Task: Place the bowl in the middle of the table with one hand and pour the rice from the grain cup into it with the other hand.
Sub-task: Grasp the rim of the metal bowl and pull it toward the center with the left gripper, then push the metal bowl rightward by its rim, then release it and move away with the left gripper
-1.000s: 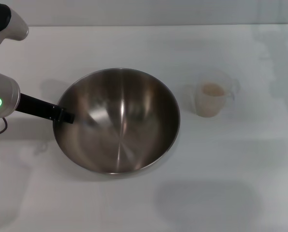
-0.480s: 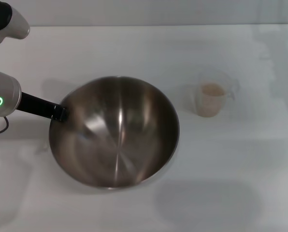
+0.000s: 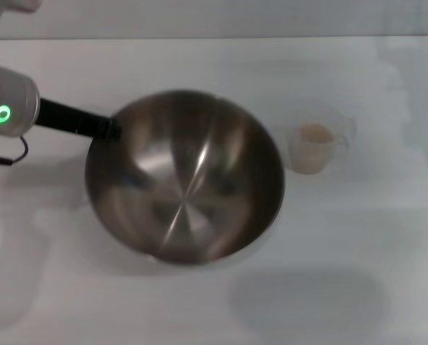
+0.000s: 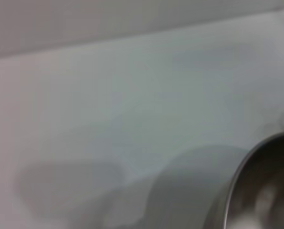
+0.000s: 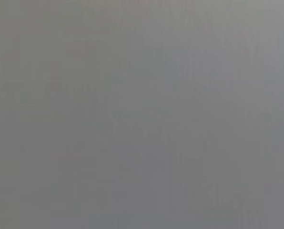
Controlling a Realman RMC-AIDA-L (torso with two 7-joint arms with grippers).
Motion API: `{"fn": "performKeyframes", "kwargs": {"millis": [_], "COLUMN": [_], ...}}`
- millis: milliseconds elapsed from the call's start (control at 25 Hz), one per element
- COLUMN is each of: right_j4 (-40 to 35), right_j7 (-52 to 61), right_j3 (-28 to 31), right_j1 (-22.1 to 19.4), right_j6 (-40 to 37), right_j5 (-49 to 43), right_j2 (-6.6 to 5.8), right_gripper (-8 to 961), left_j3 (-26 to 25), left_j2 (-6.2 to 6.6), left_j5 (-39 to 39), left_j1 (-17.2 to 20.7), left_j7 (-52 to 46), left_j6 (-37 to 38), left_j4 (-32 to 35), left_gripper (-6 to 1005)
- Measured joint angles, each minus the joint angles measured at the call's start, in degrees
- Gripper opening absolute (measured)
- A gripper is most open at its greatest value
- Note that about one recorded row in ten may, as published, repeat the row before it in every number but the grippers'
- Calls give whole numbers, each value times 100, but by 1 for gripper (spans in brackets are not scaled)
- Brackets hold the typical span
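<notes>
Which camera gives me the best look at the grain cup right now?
The head view: the grain cup stands upright on the table, apart from the bowl on its right, with rice visible inside. The left wrist view shows only the table and a bit of the bowl's rim; the right wrist view shows nothing of the cup.

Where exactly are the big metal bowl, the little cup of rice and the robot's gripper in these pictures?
bowl (image 3: 185,187): head view, on its shiny inner bottom.
grain cup (image 3: 313,151): head view, on its clear side wall, rice inside.
left gripper (image 3: 108,128): head view, on the dark tip at the bowl's left rim.
</notes>
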Motion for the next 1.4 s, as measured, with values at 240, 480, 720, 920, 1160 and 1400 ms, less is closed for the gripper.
{"fn": "performKeyframes", "kwargs": {"millis": [240, 480, 720, 920, 1160, 1400], "right_j4": [0, 4, 25, 27, 17, 24], "right_j7": [0, 0, 0, 0, 0, 0], "right_j3": [1, -22, -41, -45, -55, -55], "right_j1": [-15, -52, -74, -76, -75, -74], "right_j6": [-5, -12, -16, -18, -18, -18], "right_j5": [0, 0, 0, 0, 0, -5], "right_j2": [-1, -14, -17, -18, -18, -18], "right_gripper": [550, 550, 550, 550, 551, 551], "left_j3": [80, 223, 227, 168, -31, -259], "left_j2": [-21, -19, -15, 6, 10, 12], "left_j5": [-13, 86, 282, 289, 274, 247], "left_j1": [-561, -1175, -1489, -1554, -1647, -1751], "left_j7": [-39, -38, -13, 35, 85, 107], "left_j6": [224, 680, 985, 1055, 1061, 1041], "left_j4": [135, 1083, 1849, 2137, 2419, 2700], "left_gripper": [39, 38, 39, 40, 44, 65]}}
